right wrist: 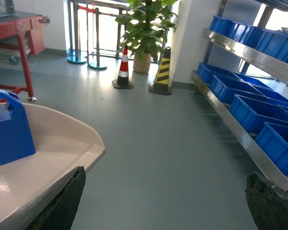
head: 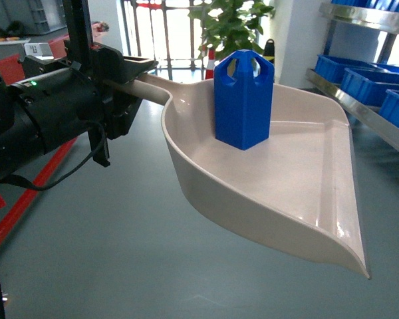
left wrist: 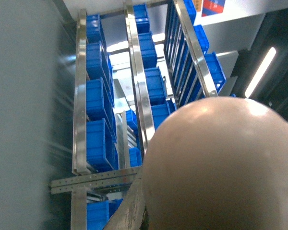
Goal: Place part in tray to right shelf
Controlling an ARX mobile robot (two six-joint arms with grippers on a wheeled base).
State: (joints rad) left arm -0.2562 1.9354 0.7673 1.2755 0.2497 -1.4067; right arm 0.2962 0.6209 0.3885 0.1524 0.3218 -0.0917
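Observation:
The beige tray [head: 299, 193] hangs level above the grey floor, its long handle clamped in my left gripper [head: 133, 88], which is shut on it. The blue part [head: 244, 100] stands upright at the back of the tray, near the handle end. In the left wrist view the tray's underside [left wrist: 221, 167] fills the lower right. The right shelf [head: 369, 109], with blue crates [head: 366, 83], runs along the right, apart from the tray's lip. In the right wrist view my right gripper [right wrist: 168, 206] is open over bare floor, with the tray [right wrist: 53, 153] and part [right wrist: 9, 129] to its left.
The steel shelf rail [right wrist: 230, 120] and its row of blue crates [right wrist: 259, 112] line the right side. A potted plant [right wrist: 146, 28], a striped cone [right wrist: 123, 69] and a black-yellow cone [right wrist: 163, 72] stand at the far wall. A red cart [right wrist: 19, 28] is far left.

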